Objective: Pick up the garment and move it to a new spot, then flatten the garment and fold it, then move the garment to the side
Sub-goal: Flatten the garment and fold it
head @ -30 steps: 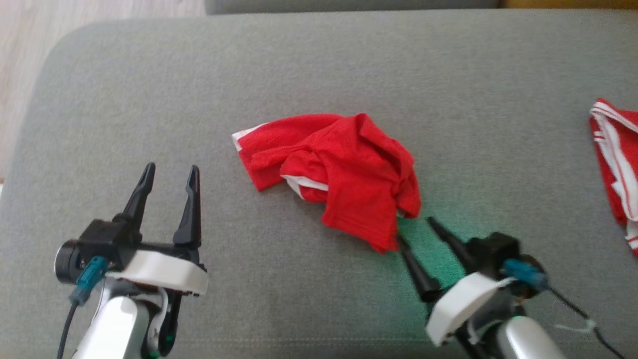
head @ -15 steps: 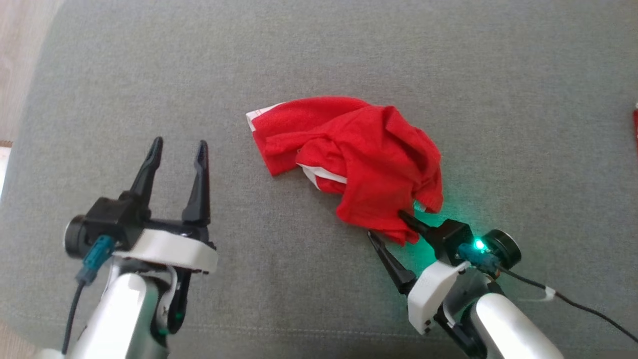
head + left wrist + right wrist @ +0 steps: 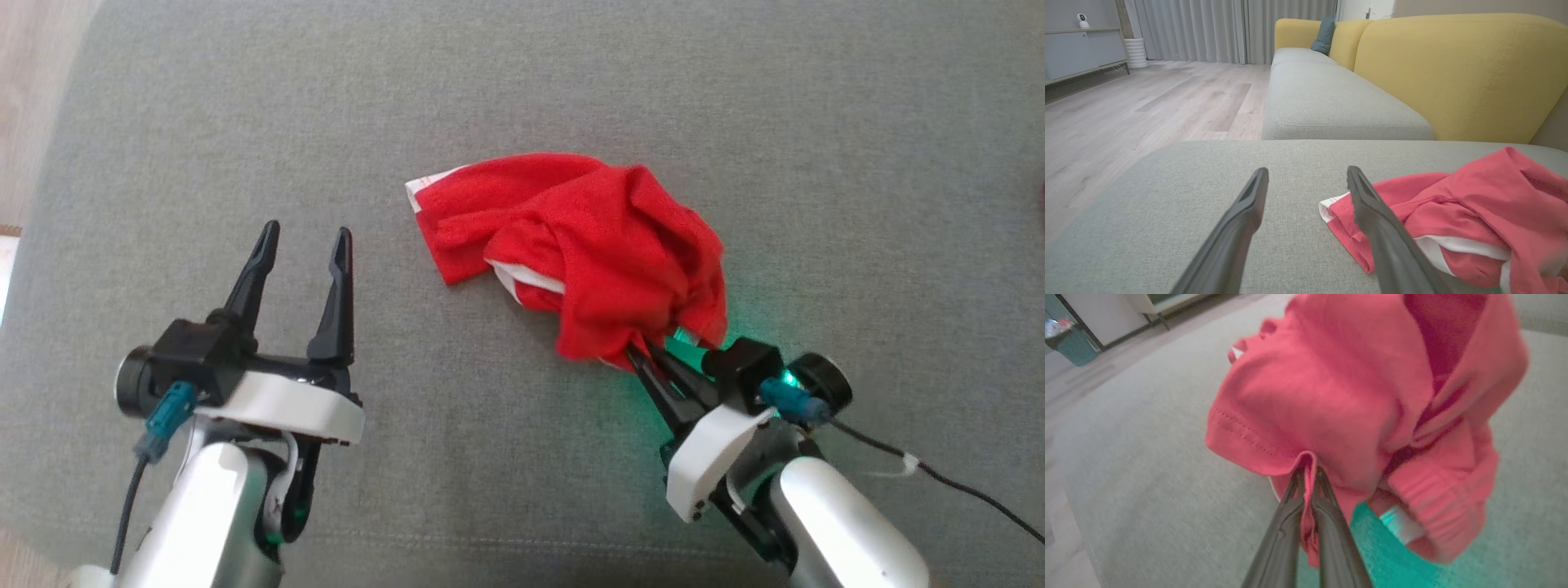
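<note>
Head overhead, wrists low; shared garment (image 3: 588,253)

Yellow sofa (image 3: 1453,73), curtains (image 3: 1229,28) and wooden floor (image 3: 1147,102) mark a home living room.

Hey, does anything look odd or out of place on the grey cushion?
The red garment lies crumpled in a heap on the grey cushion, white trim showing, a hem pinched in the shut right claw. Nothing looks spilled or damaged.

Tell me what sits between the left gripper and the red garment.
Nothing but bare grey cushion. In the head view the open left gripper hovers apart from the red garment, with plain fabric between them.
</note>
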